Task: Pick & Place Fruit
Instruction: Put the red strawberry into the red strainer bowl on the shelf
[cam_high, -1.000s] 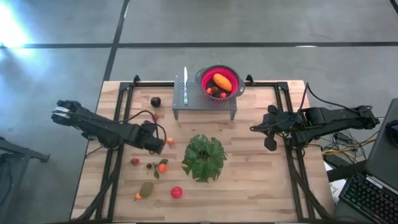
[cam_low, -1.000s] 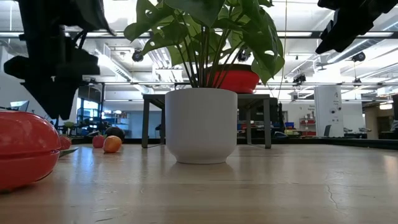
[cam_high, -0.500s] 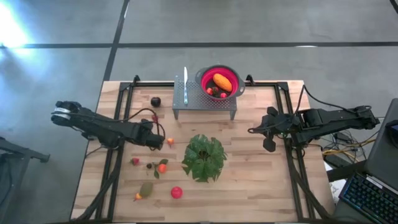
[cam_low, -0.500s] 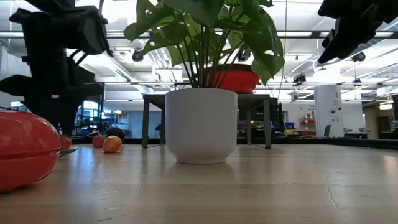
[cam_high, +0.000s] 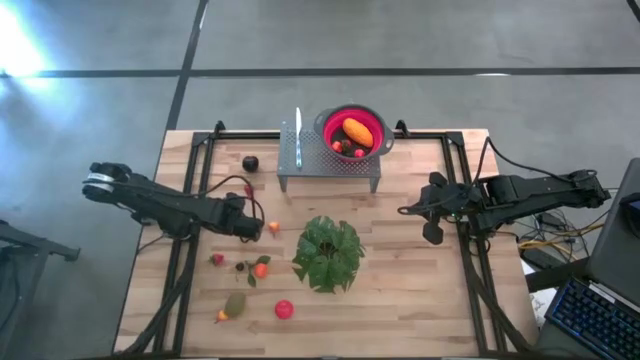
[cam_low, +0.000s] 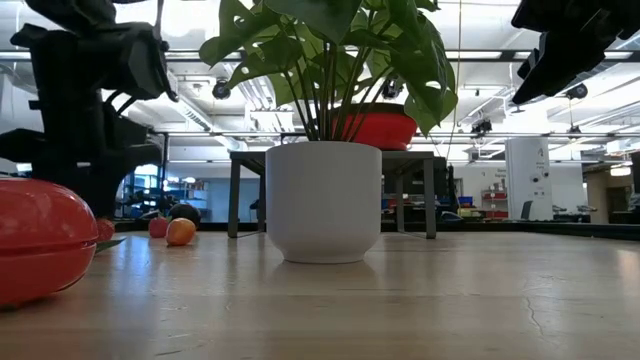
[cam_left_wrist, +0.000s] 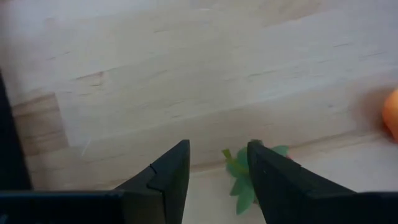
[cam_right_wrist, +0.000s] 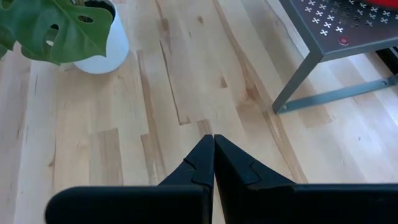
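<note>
Small toy fruits (cam_high: 260, 268) lie scattered toward the wooden tabletop's (cam_high: 420, 300) left front; others already sit in the red round colander bowl (cam_high: 352, 130) on the grey perforated metal stand (cam_high: 310, 158) at the back edge. The left gripper (cam_left_wrist: 217, 163), jaws parted, hovers with one finger over a green-leafed piece (cam_left_wrist: 239, 180), seemingly for pickup. The right gripper (cam_right_wrist: 214, 155), clenched empty, waits near the right edge over open wood.

Two dark jointed arms, each end effector with tapered black fingers (cam_left_wrist: 168, 180).
</note>
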